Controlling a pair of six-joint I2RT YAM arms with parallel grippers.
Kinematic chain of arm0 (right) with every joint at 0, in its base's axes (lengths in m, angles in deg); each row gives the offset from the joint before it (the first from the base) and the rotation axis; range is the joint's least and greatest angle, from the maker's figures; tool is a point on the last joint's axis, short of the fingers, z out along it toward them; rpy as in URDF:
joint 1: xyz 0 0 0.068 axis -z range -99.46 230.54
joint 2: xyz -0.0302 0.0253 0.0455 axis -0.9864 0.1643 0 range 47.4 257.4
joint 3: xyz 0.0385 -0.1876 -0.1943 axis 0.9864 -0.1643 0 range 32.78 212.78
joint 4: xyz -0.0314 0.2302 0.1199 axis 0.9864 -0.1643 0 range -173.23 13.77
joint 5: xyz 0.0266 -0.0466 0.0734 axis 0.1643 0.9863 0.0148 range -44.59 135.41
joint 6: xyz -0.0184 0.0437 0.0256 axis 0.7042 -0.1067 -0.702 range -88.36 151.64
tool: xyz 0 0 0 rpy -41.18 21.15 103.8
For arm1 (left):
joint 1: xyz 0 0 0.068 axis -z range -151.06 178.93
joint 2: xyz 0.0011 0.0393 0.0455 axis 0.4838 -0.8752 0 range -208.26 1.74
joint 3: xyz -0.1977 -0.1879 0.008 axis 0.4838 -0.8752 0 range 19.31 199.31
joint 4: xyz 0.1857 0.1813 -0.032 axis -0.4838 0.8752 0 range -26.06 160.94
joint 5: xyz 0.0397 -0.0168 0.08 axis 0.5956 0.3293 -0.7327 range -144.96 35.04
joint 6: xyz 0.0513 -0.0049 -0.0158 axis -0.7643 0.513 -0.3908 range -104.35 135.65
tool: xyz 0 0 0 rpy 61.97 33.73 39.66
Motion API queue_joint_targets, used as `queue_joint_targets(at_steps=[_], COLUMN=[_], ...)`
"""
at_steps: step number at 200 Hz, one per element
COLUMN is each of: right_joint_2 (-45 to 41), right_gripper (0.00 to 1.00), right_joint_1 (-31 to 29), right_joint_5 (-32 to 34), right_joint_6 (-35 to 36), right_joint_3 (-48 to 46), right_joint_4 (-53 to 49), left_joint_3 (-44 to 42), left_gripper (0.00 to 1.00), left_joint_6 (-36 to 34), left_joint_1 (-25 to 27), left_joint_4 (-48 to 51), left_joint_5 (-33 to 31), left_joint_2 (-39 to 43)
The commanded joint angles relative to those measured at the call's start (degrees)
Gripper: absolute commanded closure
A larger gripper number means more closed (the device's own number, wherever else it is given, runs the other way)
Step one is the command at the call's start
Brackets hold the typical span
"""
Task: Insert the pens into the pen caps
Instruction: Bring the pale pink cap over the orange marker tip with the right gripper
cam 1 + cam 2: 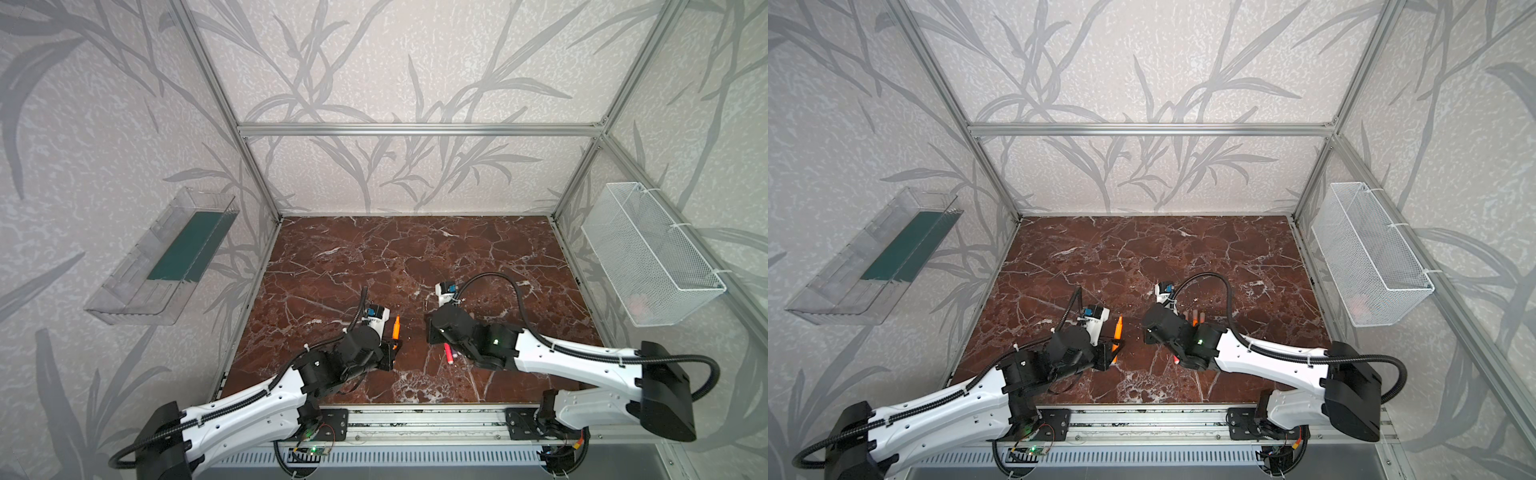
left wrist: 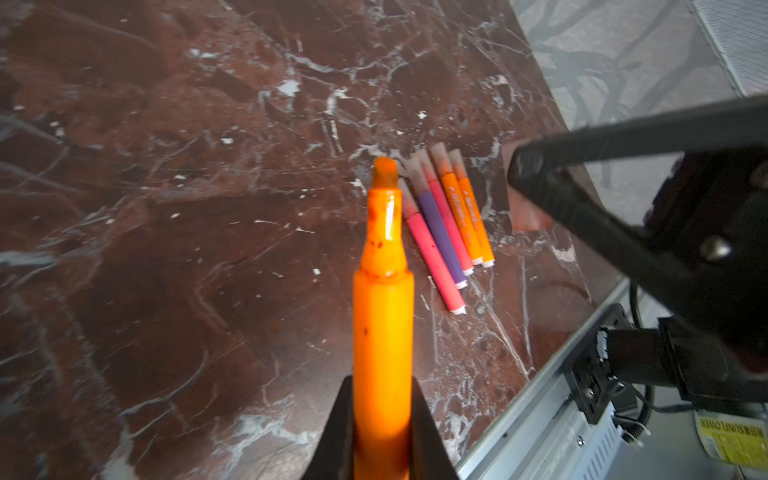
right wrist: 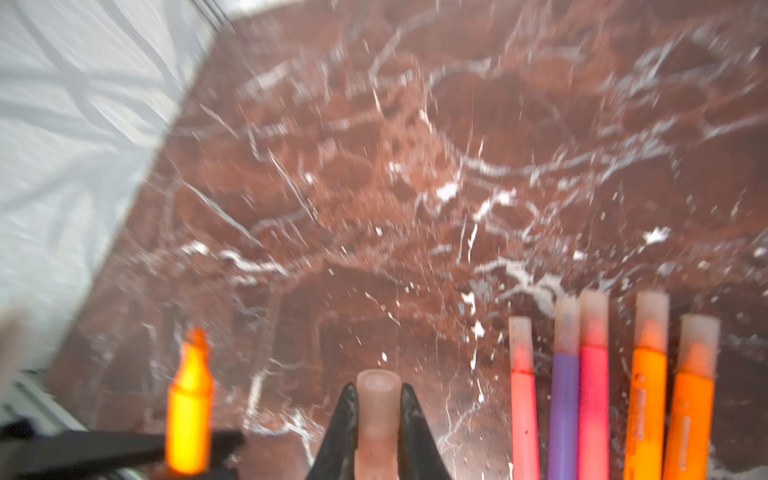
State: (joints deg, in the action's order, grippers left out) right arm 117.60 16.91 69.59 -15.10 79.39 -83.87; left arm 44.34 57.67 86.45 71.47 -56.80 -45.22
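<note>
Orange pen; blurred cap seemingly pale pink; red-brown, white-veined marble table; grey leaf-patterned walls.

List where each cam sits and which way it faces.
Both top views: high in front, looking down across the marble table to the back wall; left arm and right arm show.
Left wrist: on that arm, looking along the left gripper, shut on the orange pen.
Right wrist: on that arm, looking along the right gripper, shut on a pen cap.
Shared: both wrist views show the five capped pens.
</note>
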Motion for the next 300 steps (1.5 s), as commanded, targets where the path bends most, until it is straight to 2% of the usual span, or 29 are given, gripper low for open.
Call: queue_joint_targets(at_steps=[1,28,65,177,229,300], right_joint_2=[-5.51,-9.15,-7.32,-2.04,-2.56,-1.61], right_gripper=[0.88,0.88,0.90,0.91,0.91,0.92], right_joint_1=[0.00,0.00,-0.02,-0.01,0.09,1.41], right_joint_5=[3.06,2.27,-0.68,-3.19,-3.41,-1.22], right_joint_6=[3.07,3.51,2.34,0.58,0.57,2.49], right_joint_3=[-3.30,-6.43,-6.62,-4.90,-5.54,-4.34], right_joint_4=[9.49,19.36,26.43,29.35,29.78,31.49], left_joint_3=[1.79,1.42,1.92,3.35,3.89,3.69], left_gripper=[1.00,1.00,1.00,1.00,1.00,1.00], left_joint_6=[-0.98,-0.89,-1.06,-0.89,-1.05,-0.98], left_joint_1=[2.03,4.06,4.78,4.87,4.84,4.83], left_joint_4=[-8.05,-13.62,-14.94,-12.05,-10.51,-11.79], left_joint_5=[-1.80,-1.43,-2.02,-2.67,-3.78,-2.72], left_joint_2=[-0.61,-1.55,-2.49,-0.58,-0.15,-0.98])
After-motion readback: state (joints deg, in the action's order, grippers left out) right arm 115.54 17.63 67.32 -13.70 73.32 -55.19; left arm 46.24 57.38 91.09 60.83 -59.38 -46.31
